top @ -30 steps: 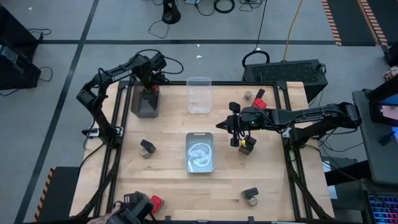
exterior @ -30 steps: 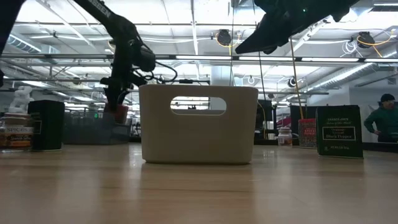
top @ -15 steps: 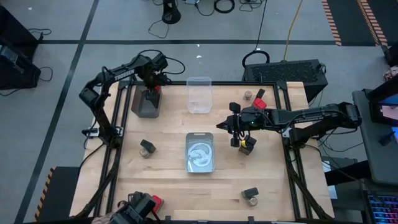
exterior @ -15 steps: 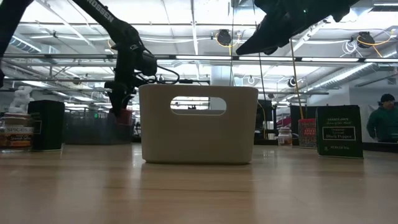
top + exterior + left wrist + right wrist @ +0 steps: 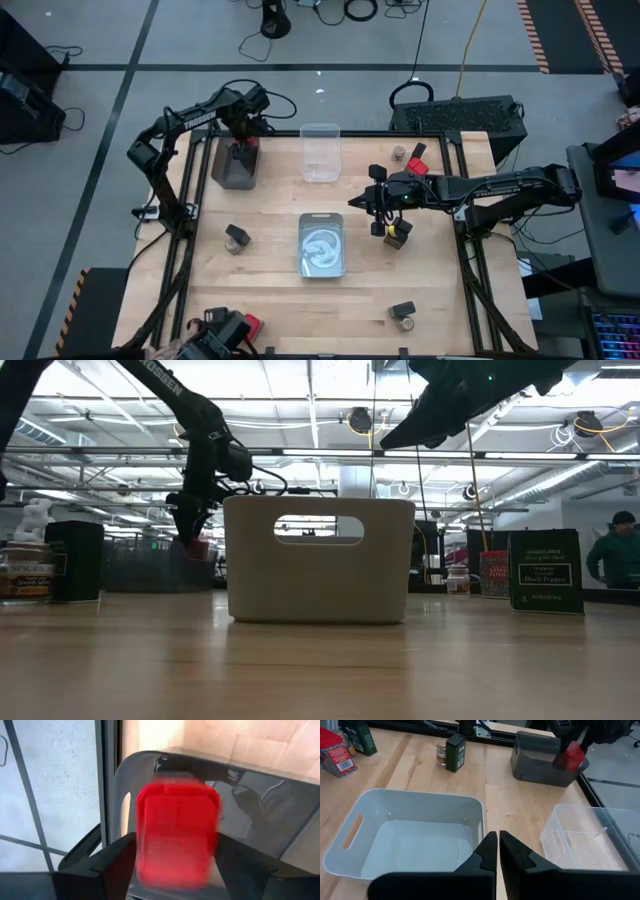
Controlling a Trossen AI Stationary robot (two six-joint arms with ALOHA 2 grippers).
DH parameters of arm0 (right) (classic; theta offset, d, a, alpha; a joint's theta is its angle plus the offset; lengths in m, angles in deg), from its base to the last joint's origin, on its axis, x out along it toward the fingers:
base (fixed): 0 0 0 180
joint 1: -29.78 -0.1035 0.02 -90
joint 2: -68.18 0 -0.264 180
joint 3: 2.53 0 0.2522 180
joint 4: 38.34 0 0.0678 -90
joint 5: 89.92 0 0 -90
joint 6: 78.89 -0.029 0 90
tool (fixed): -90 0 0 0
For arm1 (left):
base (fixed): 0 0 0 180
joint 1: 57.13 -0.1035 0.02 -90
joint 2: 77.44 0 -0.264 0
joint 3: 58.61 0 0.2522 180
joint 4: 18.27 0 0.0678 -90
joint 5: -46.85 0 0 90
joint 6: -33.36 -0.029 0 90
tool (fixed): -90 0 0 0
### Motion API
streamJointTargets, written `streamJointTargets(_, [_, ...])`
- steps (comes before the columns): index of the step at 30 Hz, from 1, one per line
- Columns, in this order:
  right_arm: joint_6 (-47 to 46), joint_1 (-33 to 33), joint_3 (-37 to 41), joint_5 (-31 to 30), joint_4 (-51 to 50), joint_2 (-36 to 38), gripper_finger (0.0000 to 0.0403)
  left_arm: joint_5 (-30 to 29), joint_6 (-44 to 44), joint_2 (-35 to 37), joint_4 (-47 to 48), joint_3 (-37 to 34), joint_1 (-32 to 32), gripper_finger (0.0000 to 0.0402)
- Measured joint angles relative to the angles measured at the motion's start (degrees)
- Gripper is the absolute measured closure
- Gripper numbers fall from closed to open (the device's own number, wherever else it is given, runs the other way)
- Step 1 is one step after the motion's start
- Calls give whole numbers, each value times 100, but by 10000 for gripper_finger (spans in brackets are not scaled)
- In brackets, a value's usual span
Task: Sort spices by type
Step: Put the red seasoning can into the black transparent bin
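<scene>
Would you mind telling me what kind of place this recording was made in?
Probably a robotics lab or workshop: a wooden table in a metal frame carries two robot arms, cables trail over a grey floor marked with tape, and the low view shows ceiling strip lights and a person beyond.

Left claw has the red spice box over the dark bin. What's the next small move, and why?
Probably open the left claw fully and lift clear: the red spice box sits between its fingers directly above the dark grey bin, so it should drop inside. The right claw waits shut beside the white bin.

Grey floor (image 5: 90, 110) w/ black tape lines, cables.
</scene>
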Motion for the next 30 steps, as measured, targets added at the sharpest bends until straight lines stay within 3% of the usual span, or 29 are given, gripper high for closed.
streamJointTargets(15, [21,0,-2,0,-14,0,403,-10,-31,16,123,2,27,123])
streamJointTargets(21, [110,0,-2,-2,-11,0,403,-7,161,335,326,7,119,123])
streamJointTargets(25, [260,-2,-2,-9,-10,0,403,413,460,736,319,7,232,123])
streamJointTargets(30, [256,-2,-2,-33,38,-2,403,1425,1202,1217,293,9,484,123])
